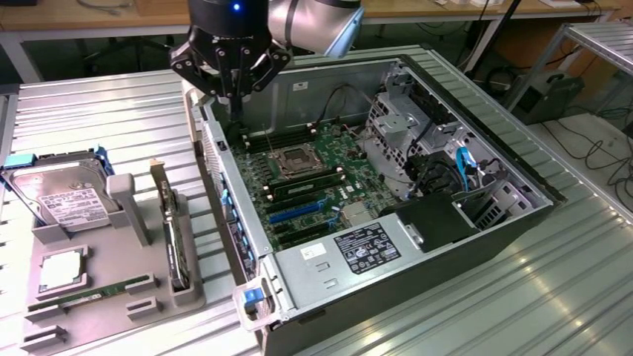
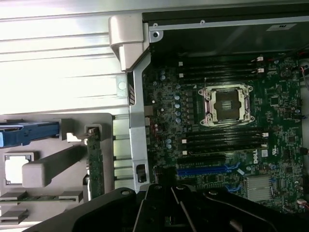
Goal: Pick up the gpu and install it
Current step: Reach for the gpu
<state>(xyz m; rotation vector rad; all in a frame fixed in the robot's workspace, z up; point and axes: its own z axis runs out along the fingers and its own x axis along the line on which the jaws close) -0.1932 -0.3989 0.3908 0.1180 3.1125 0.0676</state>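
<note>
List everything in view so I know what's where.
ribbed metal table: one, silver, under everything
open computer tower case: one, black and silver, centre
flat circuit motherboard: one, green, inside case
moulded plastic parts tray: one, grey, exterior view's left of case
flat rectangular gpu card: one, dark, on edge in tray
labelled metal hard drive: one, silver, in tray
narrow RAM stick: one, green, in tray
claw: one, black, shut, above case's edge
</note>
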